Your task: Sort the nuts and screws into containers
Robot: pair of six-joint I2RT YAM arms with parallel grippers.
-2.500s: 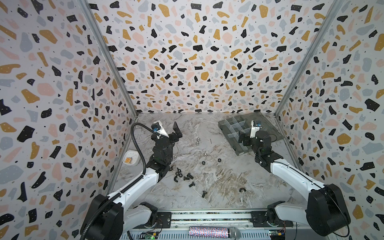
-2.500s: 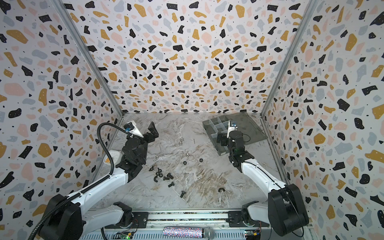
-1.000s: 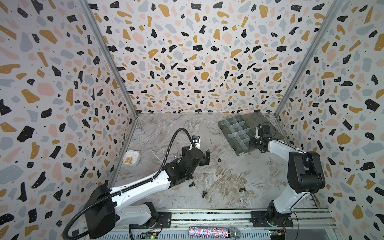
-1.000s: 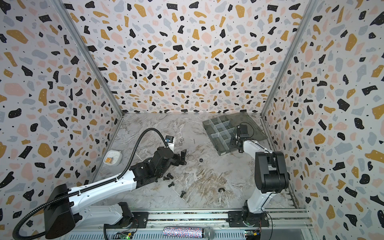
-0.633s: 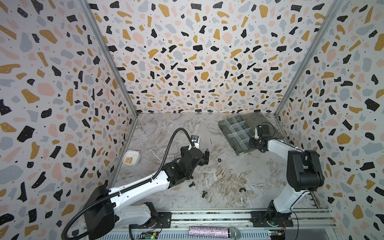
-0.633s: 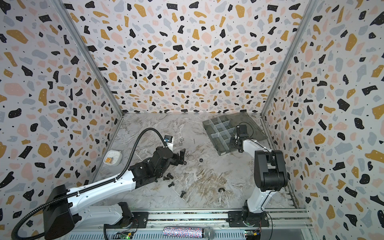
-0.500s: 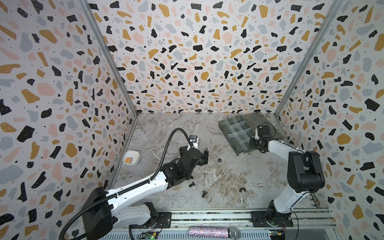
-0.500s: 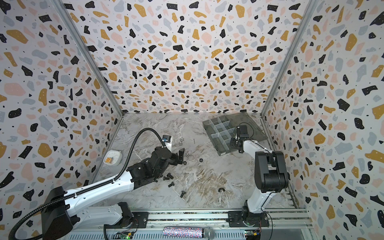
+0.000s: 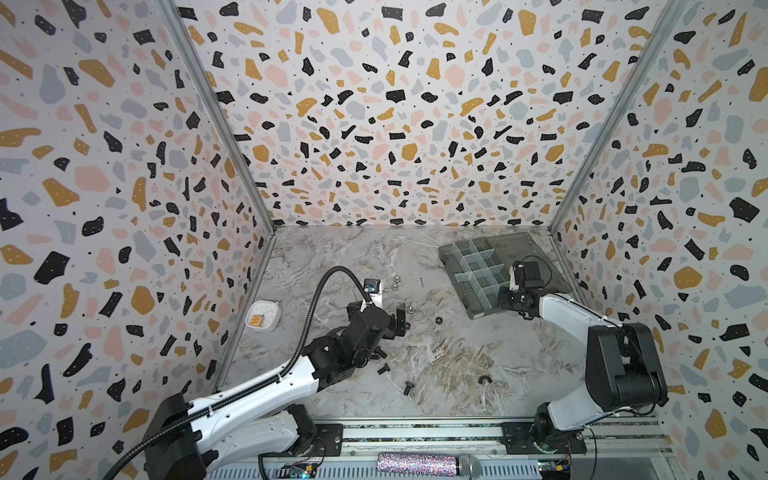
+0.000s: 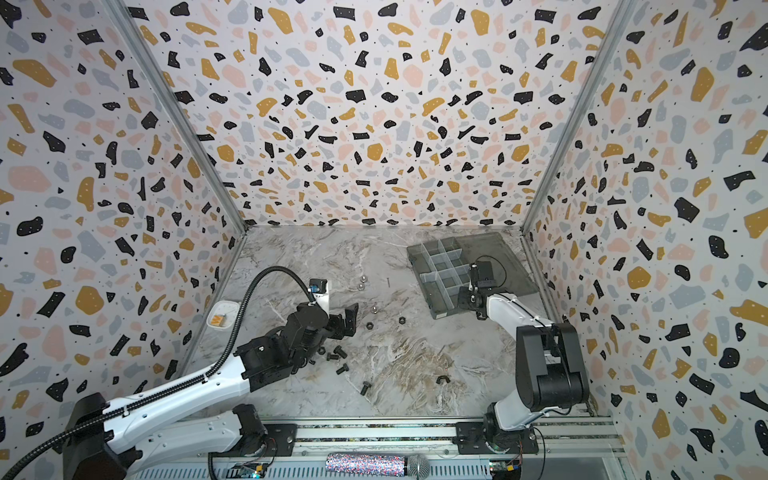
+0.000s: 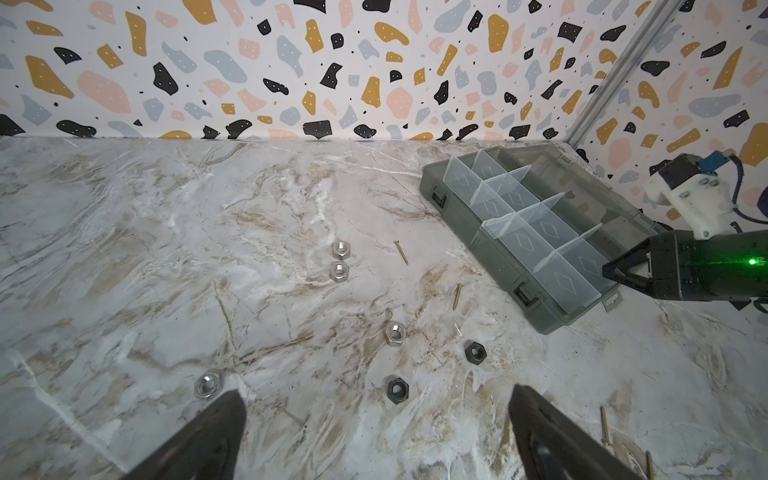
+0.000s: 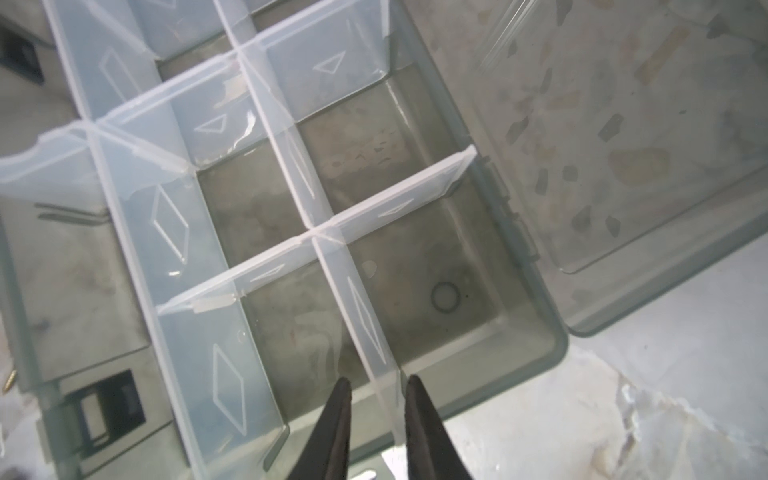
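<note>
Marble tabletop [image 9: 457, 365], terrazzo walls [image 9: 395, 124], scattered nuts [image 11: 395, 332]

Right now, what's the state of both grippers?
Left gripper: wide open, empty.
Right gripper: jaws narrowly apart, nothing held, above an organiser divider.

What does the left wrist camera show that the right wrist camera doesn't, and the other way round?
Only the left wrist view shows the loose silver nuts and black nuts, plus the wide-open left gripper. Only the right wrist view looks down into the compartments, where a thin ring sits on one floor; washer or moulded mark, I cannot tell. Both show the open organiser, the marble table and the right gripper, its fingers slightly apart.
</note>
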